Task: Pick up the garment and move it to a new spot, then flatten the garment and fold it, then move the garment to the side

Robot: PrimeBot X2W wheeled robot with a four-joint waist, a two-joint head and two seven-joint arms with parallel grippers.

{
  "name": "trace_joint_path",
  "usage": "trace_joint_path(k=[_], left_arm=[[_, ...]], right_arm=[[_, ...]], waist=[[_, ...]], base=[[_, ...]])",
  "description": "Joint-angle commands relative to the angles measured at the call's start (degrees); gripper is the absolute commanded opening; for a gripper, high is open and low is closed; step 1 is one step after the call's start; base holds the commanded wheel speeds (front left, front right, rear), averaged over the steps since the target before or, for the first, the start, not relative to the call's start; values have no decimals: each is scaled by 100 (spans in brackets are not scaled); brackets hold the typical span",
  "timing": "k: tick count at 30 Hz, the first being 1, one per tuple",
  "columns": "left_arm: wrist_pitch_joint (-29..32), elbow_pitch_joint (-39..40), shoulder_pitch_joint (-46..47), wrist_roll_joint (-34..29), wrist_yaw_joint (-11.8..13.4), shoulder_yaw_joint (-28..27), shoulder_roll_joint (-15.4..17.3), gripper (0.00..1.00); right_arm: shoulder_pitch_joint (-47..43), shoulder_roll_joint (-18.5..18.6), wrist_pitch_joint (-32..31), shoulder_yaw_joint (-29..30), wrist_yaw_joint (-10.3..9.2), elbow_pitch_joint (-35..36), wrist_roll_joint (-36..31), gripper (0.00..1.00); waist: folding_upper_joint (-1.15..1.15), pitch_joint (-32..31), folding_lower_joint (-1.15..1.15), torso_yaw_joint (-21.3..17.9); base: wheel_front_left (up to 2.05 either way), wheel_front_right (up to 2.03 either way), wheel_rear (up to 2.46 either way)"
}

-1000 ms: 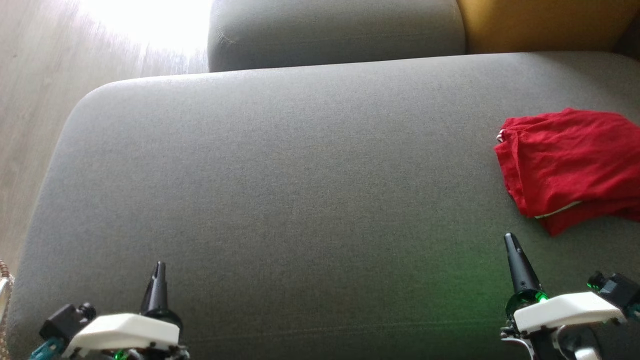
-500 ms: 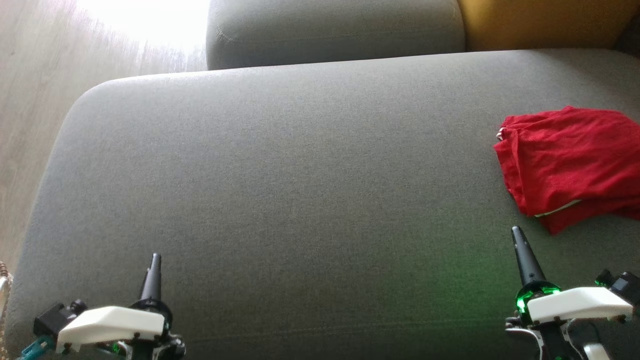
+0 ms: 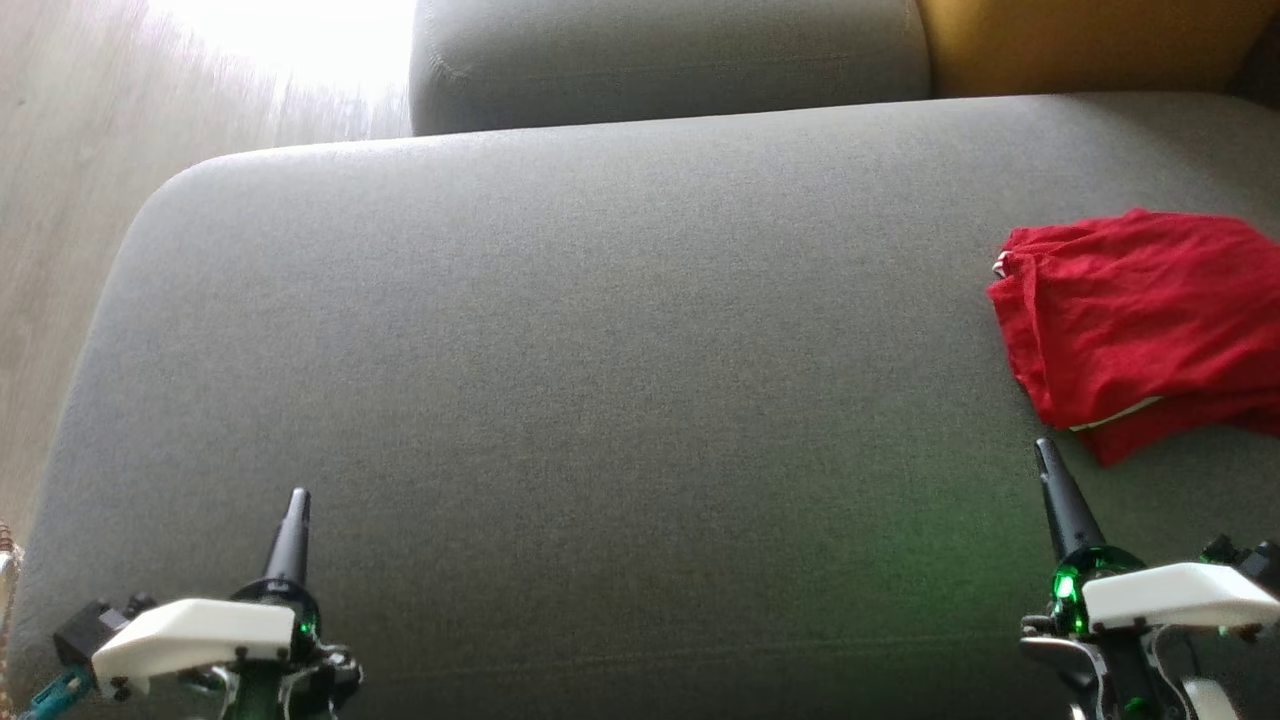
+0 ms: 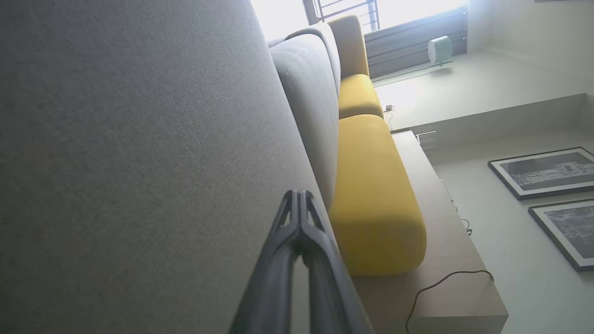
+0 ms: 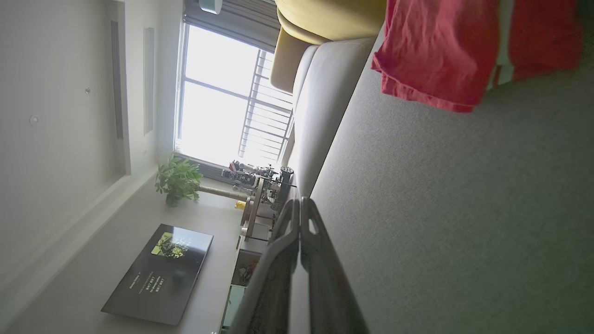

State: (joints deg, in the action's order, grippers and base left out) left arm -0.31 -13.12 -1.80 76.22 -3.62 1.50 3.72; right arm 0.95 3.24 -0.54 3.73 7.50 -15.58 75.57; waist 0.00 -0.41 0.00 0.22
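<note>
Both claws, your left gripper (image 3: 298,497) and right gripper (image 3: 1043,447), are pressed together and empty; the garment (image 3: 1130,330) lies folded at the right edge of the sofa seat (image 3: 600,350), so the task looks finished.

There were two grippers, the left gripper (image 3: 298,497) and the right gripper (image 3: 1043,448), one red garment (image 3: 1130,320) just beyond the right one, and two framed pictures (image 4: 543,172).

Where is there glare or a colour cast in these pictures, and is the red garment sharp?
Head view: glare bleaches the floor at top left; a green glow near the right end effector tints the grey cushion; the red garment is sharp. Right wrist view: the window is overexposed, the garment slightly soft. Left wrist view: the window is blown out.
</note>
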Motion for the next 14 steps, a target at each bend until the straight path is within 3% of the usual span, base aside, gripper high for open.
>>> trace_joint_path(k=[1, 14], left_arm=[[65, 154, 409, 203, -104, -208, 103, 0], [273, 38, 592, 990, -243, -381, 97, 0]], right_arm=[[322, 82, -60, -49, -1, 173, 217, 0], [414, 77, -265, 40, -1, 169, 990, 0]], waist=[[0, 4, 0, -1], [0, 31, 0, -11]], base=[[0, 0, 0], [0, 0, 0]])
